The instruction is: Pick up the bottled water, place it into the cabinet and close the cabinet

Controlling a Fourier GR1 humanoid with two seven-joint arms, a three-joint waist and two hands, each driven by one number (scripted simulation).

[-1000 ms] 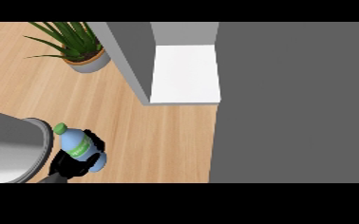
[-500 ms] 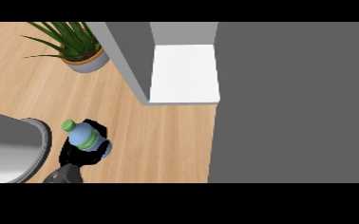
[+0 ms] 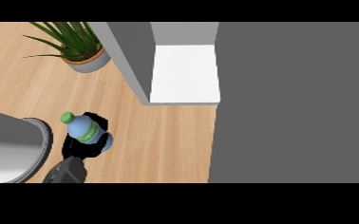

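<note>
At the far left edge a large grey rounded object (image 3: 21, 147) sits on the surface; what it is cannot be told. Just beside it, a robot hand (image 3: 79, 147) enters from the lower edge on a grey forearm. Which of the two hands it is cannot be told from this view. Its black fingers are curled round a water bottle (image 3: 88, 132), holding it tilted, green cap toward the upper left. The bottle is pale blue with a green label band; no writing on it can be read. It is over the surface, well apart from the cabinet. A potted plant (image 3: 76, 47) stands at upper left in a grey pot. The surface (image 3: 161, 137) is light wood grain. Right of the plant, the cabinet (image 3: 184, 73) shows a grey side wall and white floor. A dark grey panel (image 3: 288, 104) fills the right side.
</note>
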